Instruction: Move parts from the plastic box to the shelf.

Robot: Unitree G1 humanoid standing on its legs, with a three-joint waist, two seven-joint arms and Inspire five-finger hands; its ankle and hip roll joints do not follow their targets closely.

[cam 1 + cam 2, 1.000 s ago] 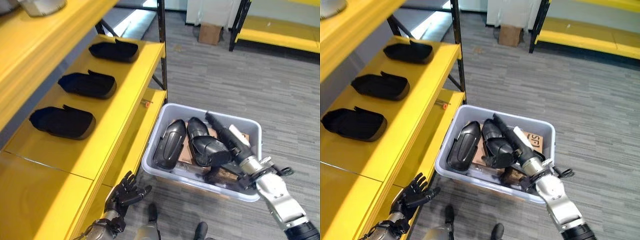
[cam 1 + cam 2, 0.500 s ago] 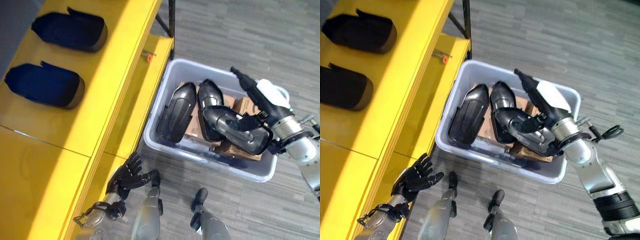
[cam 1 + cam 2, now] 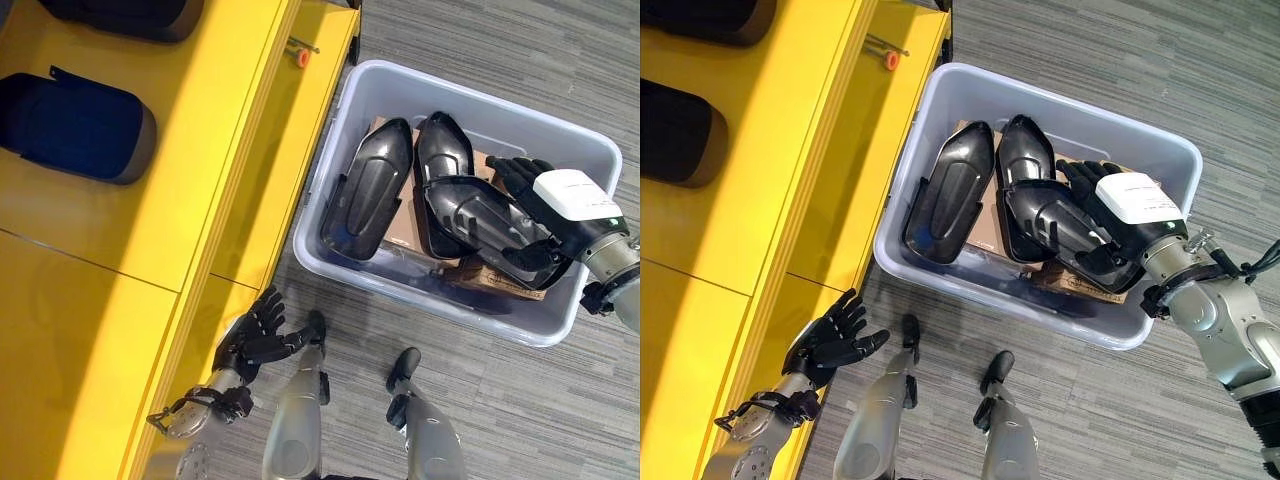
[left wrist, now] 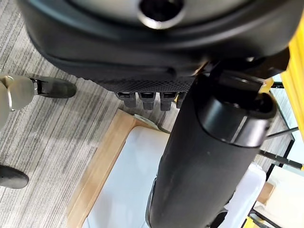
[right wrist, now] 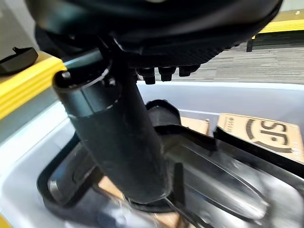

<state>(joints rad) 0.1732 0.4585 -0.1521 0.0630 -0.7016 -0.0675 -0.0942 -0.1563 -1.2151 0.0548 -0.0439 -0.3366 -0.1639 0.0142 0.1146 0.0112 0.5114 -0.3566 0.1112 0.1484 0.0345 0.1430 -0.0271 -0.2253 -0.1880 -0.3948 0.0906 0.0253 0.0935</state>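
Observation:
A grey plastic box (image 3: pixel 500 115) stands on the floor beside the yellow shelf (image 3: pixel 200 200). Two black moulded parts (image 3: pixel 365 190) (image 3: pixel 440 165) lie in it on cardboard. My right hand (image 3: pixel 560 205), its thumb under a white cover, is over the box's right half, with its fingers open over a third black part (image 3: pixel 480 220); that part (image 5: pixel 213 175) shows past the thumb (image 5: pixel 118 137) in the right wrist view. My left hand (image 3: pixel 255 340) hangs open low beside the shelf's front edge, holding nothing. A black part (image 3: pixel 75 125) lies on the shelf.
Another black part (image 3: pixel 120 12) lies further back on the shelf. A small orange-tipped pin (image 3: pixel 302 57) lies on the lower shelf board next to the box. Grey carpet surrounds the box on its far and right sides.
The camera has tilted down, so the whole scene has shifted. My right hand has come down lower over the black part, its fingers still open. The left hand stays low and open.

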